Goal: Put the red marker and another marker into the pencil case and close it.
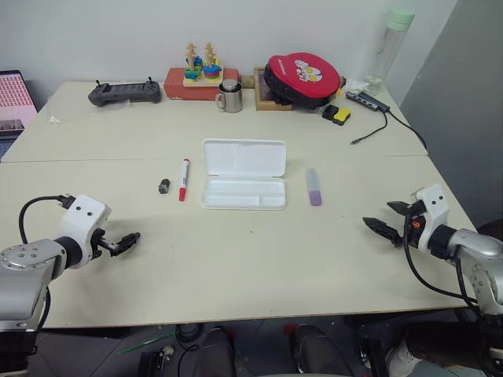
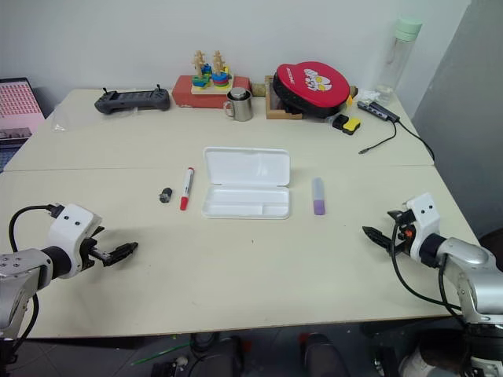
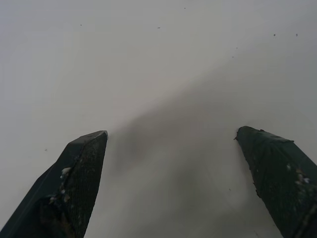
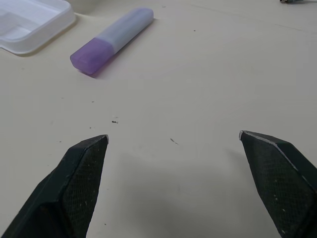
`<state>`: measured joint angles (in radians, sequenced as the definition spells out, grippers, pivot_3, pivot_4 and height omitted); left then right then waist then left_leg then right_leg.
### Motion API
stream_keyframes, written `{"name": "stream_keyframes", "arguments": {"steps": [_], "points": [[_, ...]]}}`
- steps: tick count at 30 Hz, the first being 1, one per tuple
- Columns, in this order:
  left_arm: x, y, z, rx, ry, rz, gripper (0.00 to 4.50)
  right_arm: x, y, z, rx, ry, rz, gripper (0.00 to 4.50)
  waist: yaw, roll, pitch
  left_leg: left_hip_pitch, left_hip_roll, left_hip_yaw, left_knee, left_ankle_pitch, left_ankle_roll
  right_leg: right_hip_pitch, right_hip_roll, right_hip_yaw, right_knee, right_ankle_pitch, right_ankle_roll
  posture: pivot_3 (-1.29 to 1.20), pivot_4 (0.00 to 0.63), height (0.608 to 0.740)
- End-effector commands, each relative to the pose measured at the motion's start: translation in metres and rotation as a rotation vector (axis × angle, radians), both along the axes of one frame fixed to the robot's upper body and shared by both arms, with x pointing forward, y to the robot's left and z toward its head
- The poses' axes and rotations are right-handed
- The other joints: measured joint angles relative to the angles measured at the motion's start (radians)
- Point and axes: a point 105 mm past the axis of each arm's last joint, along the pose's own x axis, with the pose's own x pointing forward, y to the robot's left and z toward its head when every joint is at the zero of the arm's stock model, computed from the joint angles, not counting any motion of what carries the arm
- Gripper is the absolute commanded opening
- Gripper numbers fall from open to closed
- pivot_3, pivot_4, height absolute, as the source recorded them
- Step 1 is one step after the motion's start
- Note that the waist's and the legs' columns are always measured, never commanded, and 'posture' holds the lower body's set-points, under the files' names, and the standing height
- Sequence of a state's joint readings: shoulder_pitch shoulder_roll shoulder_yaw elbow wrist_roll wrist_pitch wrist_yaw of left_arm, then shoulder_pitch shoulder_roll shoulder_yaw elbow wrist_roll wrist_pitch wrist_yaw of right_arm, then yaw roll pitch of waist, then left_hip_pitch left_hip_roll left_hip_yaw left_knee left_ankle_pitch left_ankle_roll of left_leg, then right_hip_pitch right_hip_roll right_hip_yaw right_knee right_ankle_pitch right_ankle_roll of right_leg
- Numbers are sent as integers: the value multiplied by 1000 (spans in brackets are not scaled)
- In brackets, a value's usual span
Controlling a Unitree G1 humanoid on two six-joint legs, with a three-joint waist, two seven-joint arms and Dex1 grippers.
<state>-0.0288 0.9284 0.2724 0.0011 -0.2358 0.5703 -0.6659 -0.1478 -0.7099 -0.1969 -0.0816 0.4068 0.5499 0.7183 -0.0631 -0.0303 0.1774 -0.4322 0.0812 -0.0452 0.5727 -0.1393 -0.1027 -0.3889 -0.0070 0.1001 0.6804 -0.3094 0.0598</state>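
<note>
The white pencil case (image 1: pixel 243 174) lies open at the table's middle, lid folded back, tray empty. Left of it lies the red marker (image 1: pixel 184 180), red cap toward me. To the case's right lies the short lavender marker (image 1: pixel 313 187), also seen beside the tray corner (image 4: pixel 29 25) as the lavender marker (image 4: pixel 111 40). My left gripper (image 1: pixel 126 243) hovers open over bare table at the near left, well short of the red marker. My right gripper (image 1: pixel 391 223) stands open at the near right, pointing toward the lavender marker, nothing between its fingers (image 4: pixel 74 183).
A small dark cylinder (image 1: pixel 164 186) lies just left of the red marker. Along the back edge stand a black controller (image 1: pixel 124 93), a red box with a wooden toy (image 1: pixel 200 78), a metal mug (image 1: pixel 230 96), a red pouch (image 1: pixel 302 78), a bottle (image 1: pixel 392 43) and a cabled hub (image 1: pixel 368 100).
</note>
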Motion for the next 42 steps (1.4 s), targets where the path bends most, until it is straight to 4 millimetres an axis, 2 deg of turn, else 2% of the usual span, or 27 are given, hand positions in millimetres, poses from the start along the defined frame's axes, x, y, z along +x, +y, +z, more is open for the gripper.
{"name": "stream_keyframes", "arguments": {"steps": [1,4,8,13,27,30,32,34,36,38,40,42], "points": [[0,-2,7,29,-4,-6,4500,1,1,12,-7,-52,8,4459,0,0,0,0,0,0,0,0,0,0,0,0,0,0,0,0,150,740],[1,-3,9,-5,-18,11,4500,3,5,10,-13,-56,19,4459,0,0,0,0,0,0,0,0,0,0,0,0,0,0,0,0,150,740],[4,-15,5,-20,-8,-24,4500,2,2,13,-2,-67,-2,4459,5,0,0,0,0,0,0,0,0,0,0,0,0,0,0,0,150,740],[6,-15,5,-32,-12,-13,4500,-1,0,10,-14,-61,-6,4459,7,0,0,0,0,0,0,0,0,0,0,0,0,0,1,0,150,740],[12,-27,-1,-98,-39,-65,4500,4,6,30,9,-122,0,4459,7,0,0,0,0,0,1,0,0,1,0,0,0,1,2,0,150,740],[14,-37,2,-142,-59,-105,4500,6,11,33,5,-132,8,4459,9,0,0,0,0,0,1,0,0,1,0,0,0,1,3,0,150,740],[14,-44,3,-153,-57,-143,4500,4,22,40,14,-149,48,4459,9,0,0,0,0,0,1,0,0,1,0,0,0,2,4,0,150,740],[18,-43,5,-145,-74,-142,4500,3,41,49,26,-162,120,4459,9,0,0,0,0,0,1,0,0,1,0,0,0,3,5,0,150,740],[20,-52,9,-196,-90,-188,4500,1,59,50,14,-152,199,4459,6,0,0,0,0,0,1,0,0,1,0,0,1,3,5,0,150,740],[17,-72,16,-258,-97,-291,4500,-2,79,47,6,-123,296,4459,5,0,0,0,0,-1,1,0,0,0,1,0,1,3,5,0,150,740],[13,-92,25,-250,-101,-418,4500,0,102,48,-8,-109,393,4459,6,0,0,0,0,-1,1,0,0,1,1,0,1,3,5,0,150,740],[5,-120,41,-299,-110,-582,4500,8,136,52,-27,-106,510,4459,1,-1,1,0,0,-1,2,0,0,0,1,0,0,3,5,0,150,740]]}}
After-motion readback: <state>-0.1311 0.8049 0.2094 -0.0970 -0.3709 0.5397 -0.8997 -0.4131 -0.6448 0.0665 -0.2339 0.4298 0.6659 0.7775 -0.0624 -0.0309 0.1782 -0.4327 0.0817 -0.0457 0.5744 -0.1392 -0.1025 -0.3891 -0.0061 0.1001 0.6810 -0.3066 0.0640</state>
